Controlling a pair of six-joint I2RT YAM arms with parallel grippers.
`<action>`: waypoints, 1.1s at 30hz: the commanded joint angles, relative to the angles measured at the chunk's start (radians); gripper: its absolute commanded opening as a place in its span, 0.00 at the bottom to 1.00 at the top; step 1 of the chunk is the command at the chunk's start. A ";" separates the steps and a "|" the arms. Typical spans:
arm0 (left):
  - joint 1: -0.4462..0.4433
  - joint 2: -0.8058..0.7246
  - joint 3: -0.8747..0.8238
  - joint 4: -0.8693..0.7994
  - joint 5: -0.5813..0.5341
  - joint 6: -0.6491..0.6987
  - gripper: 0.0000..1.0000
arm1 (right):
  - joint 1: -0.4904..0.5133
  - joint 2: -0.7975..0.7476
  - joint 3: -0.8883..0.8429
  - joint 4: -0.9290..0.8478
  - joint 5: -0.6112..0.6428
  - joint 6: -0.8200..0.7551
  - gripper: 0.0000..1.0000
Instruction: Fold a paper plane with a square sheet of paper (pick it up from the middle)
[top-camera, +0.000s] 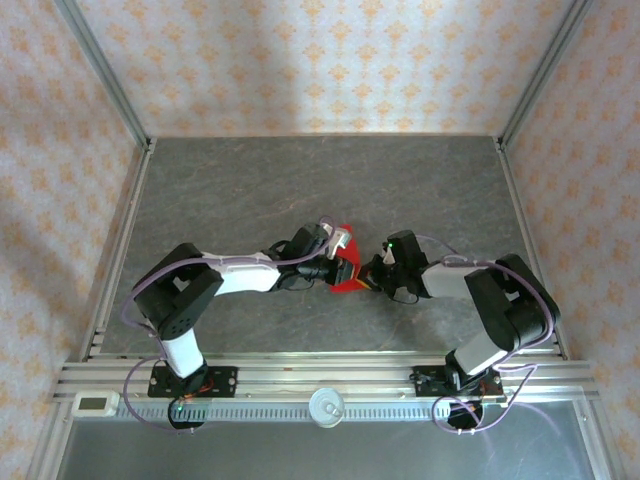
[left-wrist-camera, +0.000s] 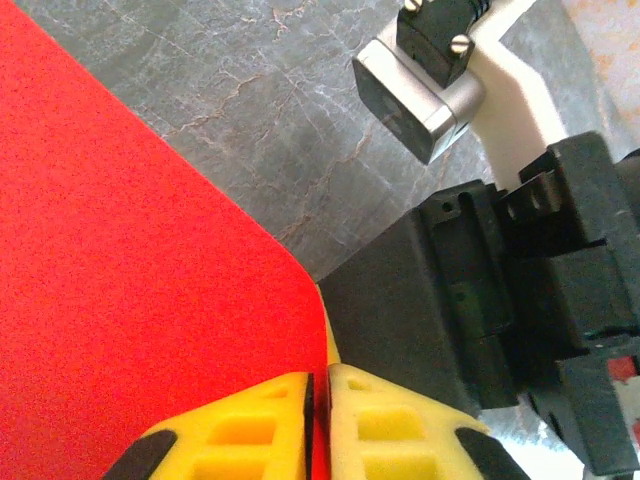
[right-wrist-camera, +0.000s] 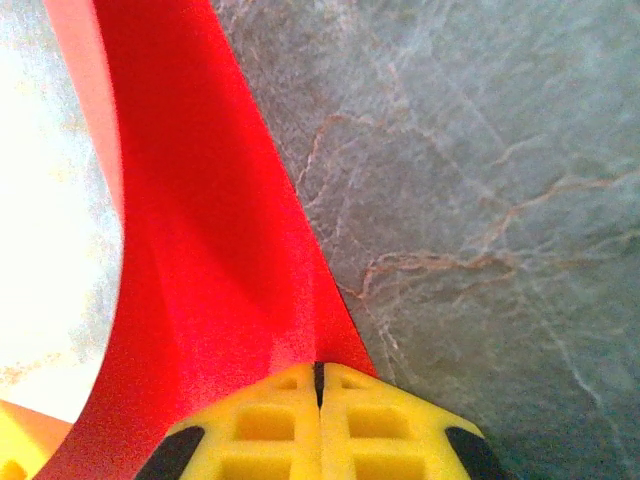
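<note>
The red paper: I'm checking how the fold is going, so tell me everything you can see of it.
The red paper is thin, matte and bright red, with no print. It sits between the two wrists near the middle of the grey table. The left pincer is slightly open, and the right pincer is shut on an edge of it. By the right pincer it bows into a curve with a soft crease; it is not yet a dart.

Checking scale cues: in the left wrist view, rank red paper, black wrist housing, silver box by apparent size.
1. red paper
2. black wrist housing
3. silver box
Paper sits nearest the lens, inflating it.
</note>
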 joint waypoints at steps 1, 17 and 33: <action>0.012 0.018 0.042 -0.060 0.020 0.061 0.16 | 0.004 0.021 0.004 -0.098 0.088 -0.037 0.01; 0.015 0.024 0.101 -0.196 0.011 0.194 0.16 | 0.004 0.021 0.030 -0.124 0.089 -0.048 0.01; 0.035 0.043 0.119 -0.214 -0.015 0.235 0.05 | 0.002 0.015 0.047 -0.164 0.097 -0.067 0.00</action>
